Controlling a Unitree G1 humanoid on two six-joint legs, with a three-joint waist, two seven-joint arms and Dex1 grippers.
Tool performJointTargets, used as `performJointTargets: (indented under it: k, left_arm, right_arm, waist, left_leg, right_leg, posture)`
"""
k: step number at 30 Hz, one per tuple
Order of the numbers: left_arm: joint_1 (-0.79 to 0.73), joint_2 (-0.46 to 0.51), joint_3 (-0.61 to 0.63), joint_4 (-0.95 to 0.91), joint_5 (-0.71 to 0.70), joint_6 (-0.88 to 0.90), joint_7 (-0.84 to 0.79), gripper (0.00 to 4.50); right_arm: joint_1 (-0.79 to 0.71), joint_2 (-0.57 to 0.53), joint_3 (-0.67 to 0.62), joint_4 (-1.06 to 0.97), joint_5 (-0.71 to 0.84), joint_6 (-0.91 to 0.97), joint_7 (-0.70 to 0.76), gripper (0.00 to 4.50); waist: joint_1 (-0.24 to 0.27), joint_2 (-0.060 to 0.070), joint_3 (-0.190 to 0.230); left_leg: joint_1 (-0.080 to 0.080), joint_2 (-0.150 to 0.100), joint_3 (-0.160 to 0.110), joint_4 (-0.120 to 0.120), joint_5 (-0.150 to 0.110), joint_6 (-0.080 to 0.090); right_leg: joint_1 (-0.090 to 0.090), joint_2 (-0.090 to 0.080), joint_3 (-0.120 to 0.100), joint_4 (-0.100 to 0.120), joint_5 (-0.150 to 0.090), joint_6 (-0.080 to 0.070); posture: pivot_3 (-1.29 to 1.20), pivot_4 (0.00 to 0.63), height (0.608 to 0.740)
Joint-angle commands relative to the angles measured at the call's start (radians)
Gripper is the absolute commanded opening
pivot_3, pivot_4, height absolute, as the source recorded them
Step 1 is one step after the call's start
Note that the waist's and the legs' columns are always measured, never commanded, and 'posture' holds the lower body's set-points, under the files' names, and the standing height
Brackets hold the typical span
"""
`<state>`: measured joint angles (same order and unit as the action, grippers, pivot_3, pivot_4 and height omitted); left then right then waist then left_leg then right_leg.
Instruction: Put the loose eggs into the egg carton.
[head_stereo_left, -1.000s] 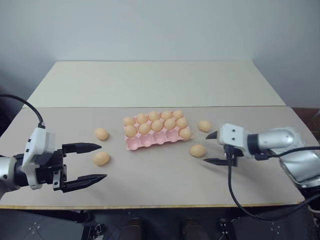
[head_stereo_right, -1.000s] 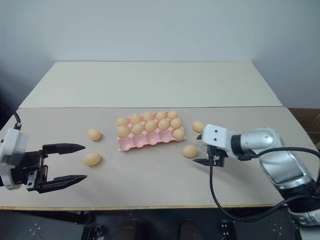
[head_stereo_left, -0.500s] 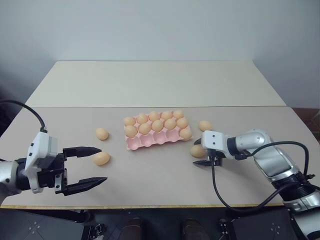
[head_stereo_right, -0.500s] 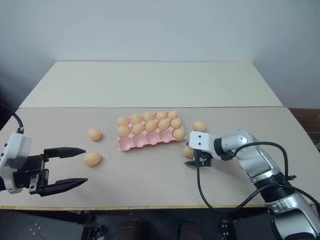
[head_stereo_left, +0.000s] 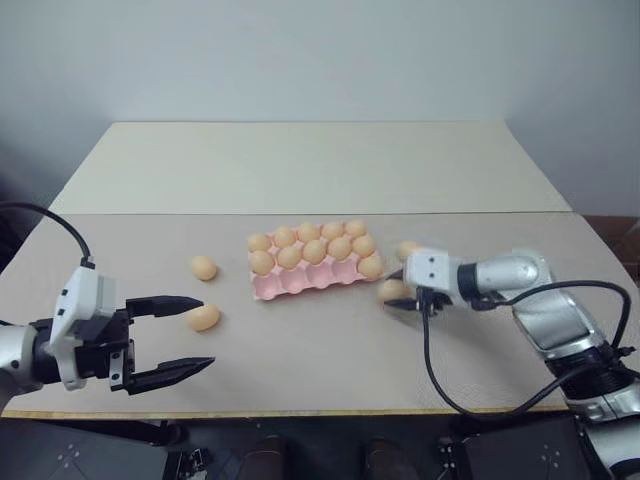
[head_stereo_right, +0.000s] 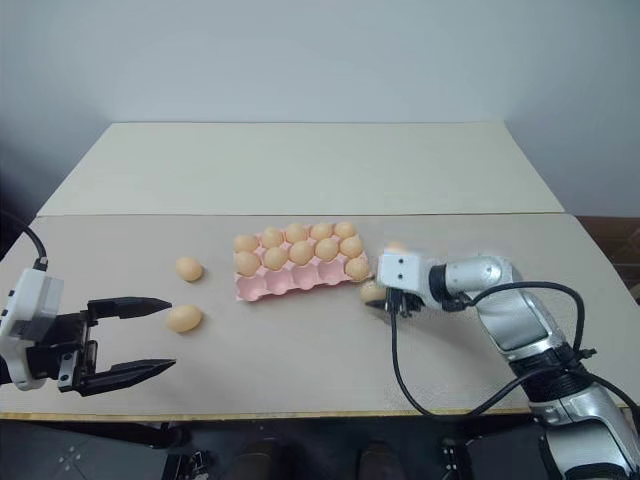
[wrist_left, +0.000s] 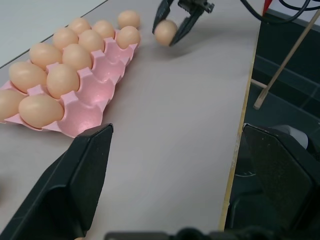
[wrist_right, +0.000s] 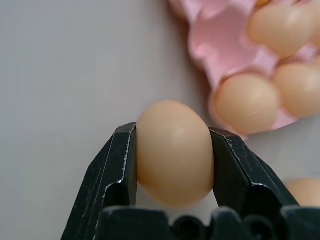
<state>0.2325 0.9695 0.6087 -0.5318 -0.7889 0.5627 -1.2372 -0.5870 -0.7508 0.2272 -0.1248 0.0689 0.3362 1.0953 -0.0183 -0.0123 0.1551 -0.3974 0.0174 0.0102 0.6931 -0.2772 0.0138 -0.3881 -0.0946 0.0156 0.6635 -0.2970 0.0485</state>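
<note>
Beside the carton (head_stereo_left: 305, 275), my right gripper (wrist_right: 172, 150) had its jaws clenched on an egg (wrist_right: 174, 152); left gripper (head_stereo_left: 165, 335) gaped wide. Best was a slow lift toward an empty front cup.

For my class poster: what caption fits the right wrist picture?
Two black fingers pinch a smooth pale orange egg beside the light pink moulded egg carton.

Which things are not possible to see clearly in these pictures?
- Far loose egg, eye views: partly hidden behind the right hand.
- Held egg, right wrist view: whether it is off the table, hidden by the fingers.
- Egg carton, right wrist view: cut off by the edge.
</note>
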Motion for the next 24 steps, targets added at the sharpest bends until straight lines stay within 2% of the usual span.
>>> performJointTargets:
  k: [1,6,12,16,20,24]
  left_arm:
    - [-0.005,0.0,0.025,-0.005,-0.002,-0.025,-0.002,4.5]
    - [0.0,0.0,0.025,-0.006,-0.001,-0.026,0.0,4.5]
    - [0.012,-0.002,0.032,-0.013,-0.003,-0.027,0.005,4.5]
    - [0.019,-0.003,0.04,-0.018,-0.006,-0.027,0.01,4.5]
    - [0.032,-0.003,0.05,-0.021,-0.006,-0.028,0.007,4.5]
    - [0.03,-0.002,0.048,-0.019,-0.008,-0.03,0.008,4.5]
  right_arm:
    - [-0.083,0.081,-0.058,-0.021,0.054,0.067,-0.078,2.01]
    - [-0.154,0.218,-0.031,0.078,0.016,0.088,-0.194,2.01]
    - [-0.161,0.304,0.011,0.159,-0.023,0.076,-0.257,2.01]
    - [-0.154,0.314,0.014,0.175,-0.022,0.081,-0.257,3.08]
    - [-0.145,0.316,0.018,0.17,-0.017,0.074,-0.251,4.46]
    - [-0.143,0.308,0.016,0.156,-0.016,0.076,-0.247,4.46]
  waist:
    - [-0.004,0.0,0.0]
    - [0.0,0.0,0.0]
    - [0.003,0.0,0.0]
    - [0.002,0.0,0.0]
    - [0.001,0.0,0.0]
    - [0.001,0.0,0.0]
  left_leg:
    - [0.001,0.0,0.0,0.0,0.0,0.0]
    - [0.0,0.0,0.0,-0.001,0.001,-0.001]
    - [-0.001,-0.001,0.0,-0.001,0.001,-0.001]
    - [-0.001,-0.001,0.0,-0.001,0.001,-0.002]
    - [-0.001,-0.001,0.0,-0.001,0.001,-0.002]
    - [-0.001,0.0,0.0,-0.001,0.001,-0.002]
  right_leg:
    - [0.0,0.001,0.0,0.0,0.0,0.0]
    - [-0.001,0.001,0.0,0.0,0.0,-0.001]
    - [-0.001,-0.002,-0.001,0.0,0.0,0.0]
    - [-0.001,0.0,-0.001,0.0,0.0,-0.001]
    - [-0.001,0.0,-0.001,0.0,0.0,-0.001]
    - [-0.001,0.0,-0.001,0.0,0.0,-0.001]
  posture:
    - [0.0,0.15,0.74]
    - [0.0,0.15,0.74]
    - [0.0,0.15,0.74]
    - [0.0,0.15,0.74]
    - [0.0,0.15,0.74]
    - [0.0,0.15,0.74]
